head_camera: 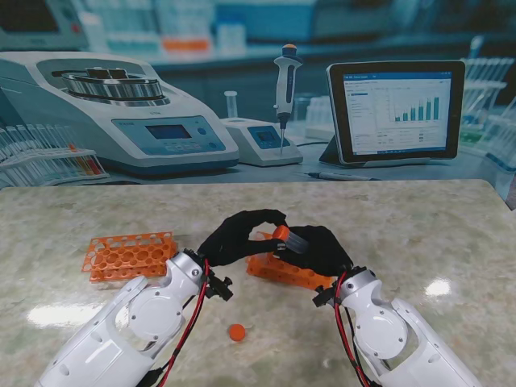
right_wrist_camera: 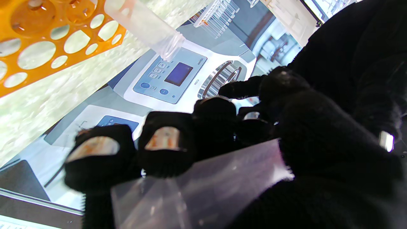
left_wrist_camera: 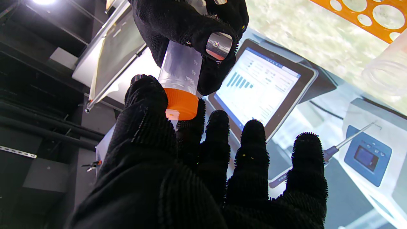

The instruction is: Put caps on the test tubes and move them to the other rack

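My right hand is shut on a clear 50 ml test tube, held tilted above the table. An orange cap sits on the tube's end. My left hand is part open, with that cap between thumb and index finger, its other fingers spread. The left wrist view shows the tube, the cap and my thumb against it. In the right wrist view the tube lies across my palm. Under both hands stands an orange rack, with an uncapped tube in it.
A second orange rack sits to the left of the hands. One loose orange cap lies on the table nearer to me, between my arms. The backdrop of lab equipment rises at the table's far edge.
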### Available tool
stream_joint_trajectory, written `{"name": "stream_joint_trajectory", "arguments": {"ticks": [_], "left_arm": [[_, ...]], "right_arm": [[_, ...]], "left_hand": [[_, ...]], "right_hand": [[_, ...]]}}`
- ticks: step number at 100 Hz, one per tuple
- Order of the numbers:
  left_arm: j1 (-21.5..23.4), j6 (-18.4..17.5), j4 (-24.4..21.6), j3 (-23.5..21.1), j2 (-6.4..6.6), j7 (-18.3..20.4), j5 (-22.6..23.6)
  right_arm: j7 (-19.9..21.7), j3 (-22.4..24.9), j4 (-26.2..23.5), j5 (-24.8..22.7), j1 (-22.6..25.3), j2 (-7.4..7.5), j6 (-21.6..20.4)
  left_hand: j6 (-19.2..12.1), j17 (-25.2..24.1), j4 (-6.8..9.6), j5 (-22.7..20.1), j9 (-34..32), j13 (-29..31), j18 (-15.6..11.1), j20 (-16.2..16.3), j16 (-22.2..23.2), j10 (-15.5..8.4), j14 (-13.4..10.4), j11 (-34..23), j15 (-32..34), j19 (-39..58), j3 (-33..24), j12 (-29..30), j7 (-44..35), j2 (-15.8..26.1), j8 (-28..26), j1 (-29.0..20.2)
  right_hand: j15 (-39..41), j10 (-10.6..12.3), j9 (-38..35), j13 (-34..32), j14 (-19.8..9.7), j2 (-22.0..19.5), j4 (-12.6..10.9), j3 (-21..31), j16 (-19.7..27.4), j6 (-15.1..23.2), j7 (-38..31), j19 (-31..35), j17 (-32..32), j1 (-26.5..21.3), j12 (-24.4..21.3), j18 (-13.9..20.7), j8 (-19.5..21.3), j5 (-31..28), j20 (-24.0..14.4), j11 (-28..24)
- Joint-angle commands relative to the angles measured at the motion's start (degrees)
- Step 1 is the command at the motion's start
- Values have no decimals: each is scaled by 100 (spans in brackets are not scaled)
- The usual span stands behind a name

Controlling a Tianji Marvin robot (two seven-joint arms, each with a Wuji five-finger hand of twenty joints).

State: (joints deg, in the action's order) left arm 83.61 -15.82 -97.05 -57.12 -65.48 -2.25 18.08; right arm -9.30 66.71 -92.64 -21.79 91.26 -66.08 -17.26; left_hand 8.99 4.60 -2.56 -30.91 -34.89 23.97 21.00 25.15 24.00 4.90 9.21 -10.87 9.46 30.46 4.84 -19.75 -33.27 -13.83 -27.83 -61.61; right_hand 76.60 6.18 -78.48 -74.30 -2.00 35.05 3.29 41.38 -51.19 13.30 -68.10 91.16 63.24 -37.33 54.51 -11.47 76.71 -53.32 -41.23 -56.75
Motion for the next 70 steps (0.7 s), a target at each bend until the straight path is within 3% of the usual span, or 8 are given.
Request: {"name": "stream_joint_trajectory", "arguments": {"ticks": [1,32,70], "left_arm": [[5,-19,28,28,-20,18,10],[-3,-34,30,44,-2,78,30],[-24,-61,84,75,12,116,78]], "right_arm": [[12,-21,-56,-1,31,-23,-14],[29,-16,-78,1,24,-19,-35],[29,-7,-102,-3,29,-17,-52]], "left_hand": [[-670,3,279,-852,-145,132,-7,-29,64,-242,-177,-53,88,225,-680,-79,-986,322,-7,-1236],[-768,-34,241,-1209,-214,160,-12,-67,60,-311,-172,-50,87,207,-768,-55,-640,328,322,-1235],[-1176,-44,253,-1559,-278,208,-9,-83,54,-337,-187,-15,82,170,-1042,0,-119,211,700,-1236]], "right_hand": [[195,38,21,-121,-187,-102,109,-76,-66,227,-82,226,108,-23,-36,-11,121,-30,-23,-81],[197,46,19,-122,-197,-98,110,-81,-67,231,-82,230,110,-18,-35,4,123,-30,-24,-84],[199,48,13,-121,-200,-101,109,-82,-68,236,-81,233,111,-18,-38,5,126,-31,-24,-83]]}}
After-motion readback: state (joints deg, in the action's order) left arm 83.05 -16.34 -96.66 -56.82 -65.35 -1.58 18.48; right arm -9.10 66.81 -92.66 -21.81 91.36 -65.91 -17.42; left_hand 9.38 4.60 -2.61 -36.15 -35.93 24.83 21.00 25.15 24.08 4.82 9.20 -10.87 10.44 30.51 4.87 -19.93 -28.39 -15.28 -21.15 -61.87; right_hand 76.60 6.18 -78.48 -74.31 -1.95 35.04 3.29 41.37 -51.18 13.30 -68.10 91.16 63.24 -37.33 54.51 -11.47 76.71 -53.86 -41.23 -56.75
